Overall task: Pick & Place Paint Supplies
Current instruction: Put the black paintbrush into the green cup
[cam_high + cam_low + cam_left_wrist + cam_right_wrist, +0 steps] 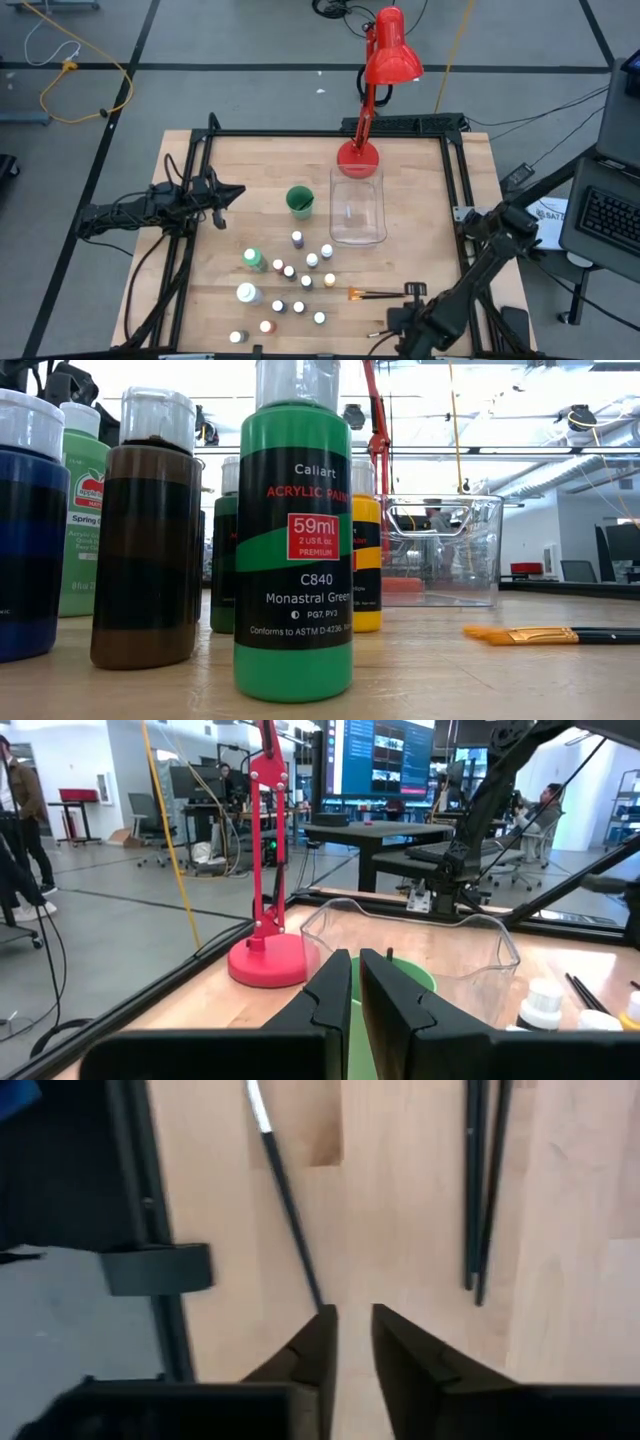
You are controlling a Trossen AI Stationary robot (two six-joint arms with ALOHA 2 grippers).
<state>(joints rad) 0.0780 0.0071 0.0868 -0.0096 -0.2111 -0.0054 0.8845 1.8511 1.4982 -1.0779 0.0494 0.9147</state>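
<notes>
Several small white-capped paint bottles (300, 275) stand on the table's near half, with two larger ones (253, 259) at their left. In the low view, a green bottle (295, 550) stands closest. Two dark-handled, orange-tipped brushes (380, 293) lie right of the bottles. A third brush (375, 333) lies near the near edge. My right gripper (352, 1320) is over that brush's handle (290, 1210), fingers slightly open. My left gripper (355, 982) waits at the table's left, shut, pointing at the green cup (299, 201). My right gripper points down at the table. One fingertip (322, 1320) lines up with the end of the lone brush's handle (312, 1285), which lies flat on the wood. I cannot tell whether it touches.
A clear rectangular bin (358, 210) stands right of the green cup, with a red desk lamp's base (358, 157) behind it. Black frame rails run along the table's edges (150, 1200). Bare wood lies right of the bin and the brushes.
</notes>
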